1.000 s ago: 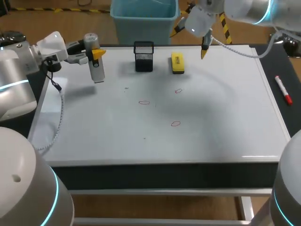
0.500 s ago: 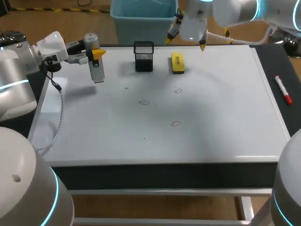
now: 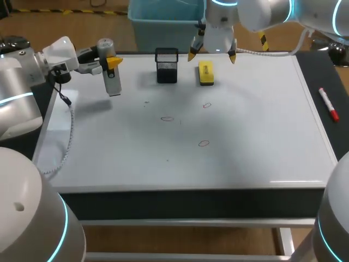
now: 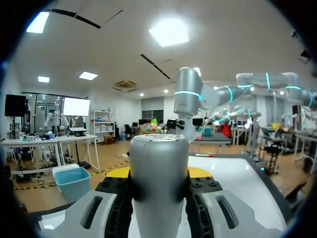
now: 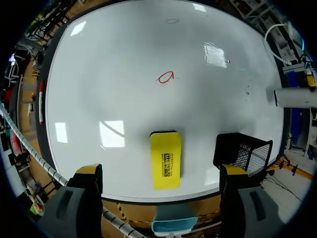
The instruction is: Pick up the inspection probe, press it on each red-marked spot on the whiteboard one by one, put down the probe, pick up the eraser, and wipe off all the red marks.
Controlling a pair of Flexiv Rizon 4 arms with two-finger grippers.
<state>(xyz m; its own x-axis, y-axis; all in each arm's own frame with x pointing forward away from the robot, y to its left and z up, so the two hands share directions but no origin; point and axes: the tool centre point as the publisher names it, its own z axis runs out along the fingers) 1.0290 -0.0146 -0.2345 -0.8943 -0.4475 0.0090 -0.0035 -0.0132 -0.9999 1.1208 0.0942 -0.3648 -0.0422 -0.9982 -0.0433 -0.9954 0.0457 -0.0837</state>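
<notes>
Over the last second the right gripper (image 3: 212,55) (image 5: 161,171) has turned and shifted slightly near the far edge of the board. It now hangs above the yellow block eraser (image 3: 205,72) (image 5: 166,159). The left arm has not shifted. The right gripper's fingers are spread wide, one to each side of the eraser, touching nothing. The left gripper (image 3: 112,63) is clamped on the grey-capped white inspection probe (image 3: 113,83) (image 4: 158,168), holding it upright over the far left part of the white whiteboard (image 3: 262,125). The eraser lies near the board's far edge, just beside the black mesh cup (image 3: 166,65) (image 5: 242,153). Three small red ring marks (image 3: 203,143) sit mid-board, unwiped. In the left wrist view the probe's body fills the space between the fingers, and its lower end is cut off. The right wrist view shows two marks clearly; the third cannot be made out there.
</notes>
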